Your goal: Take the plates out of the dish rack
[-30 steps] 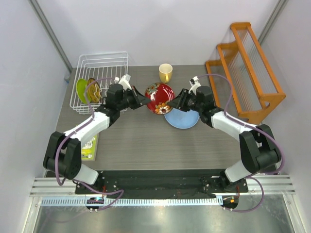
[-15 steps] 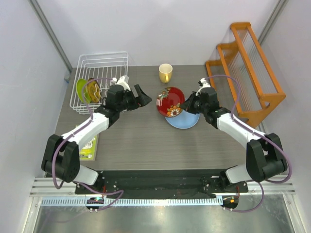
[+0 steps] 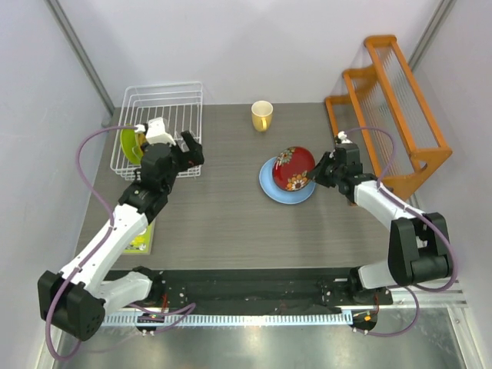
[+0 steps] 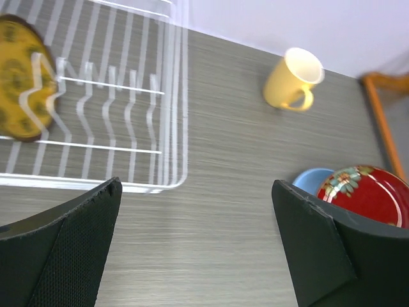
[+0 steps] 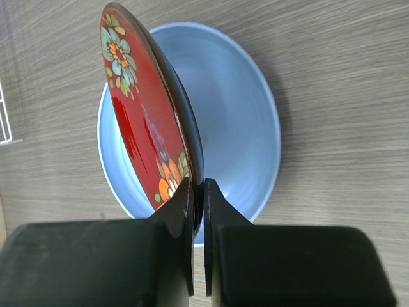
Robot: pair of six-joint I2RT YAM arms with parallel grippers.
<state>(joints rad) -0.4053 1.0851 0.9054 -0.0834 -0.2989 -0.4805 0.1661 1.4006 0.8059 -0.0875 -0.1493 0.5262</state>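
The red floral plate (image 3: 294, 167) (image 5: 137, 121) stands tilted on edge over the light blue plate (image 3: 283, 191) (image 5: 243, 115), which lies flat on the table. My right gripper (image 3: 317, 173) (image 5: 199, 185) is shut on the red plate's rim. My left gripper (image 3: 188, 150) (image 4: 195, 192) is open and holds nothing; it hovers over the table at the near right corner of the white wire dish rack (image 3: 161, 104) (image 4: 172, 96). A yellow patterned plate (image 4: 19, 77) and a lime green plate (image 3: 128, 144) stand in the rack's left side.
A yellow cup (image 3: 262, 115) (image 4: 295, 80) stands at the back middle of the table. An orange wooden slatted rack (image 3: 392, 100) fills the right side. A green-yellow flat item (image 3: 142, 234) lies at the table's left edge, under the left arm.
My left gripper let go of the red plate, opened wide and drew back left to the dish rack. My right gripper shut on the plate and carried it right, over the blue plate.
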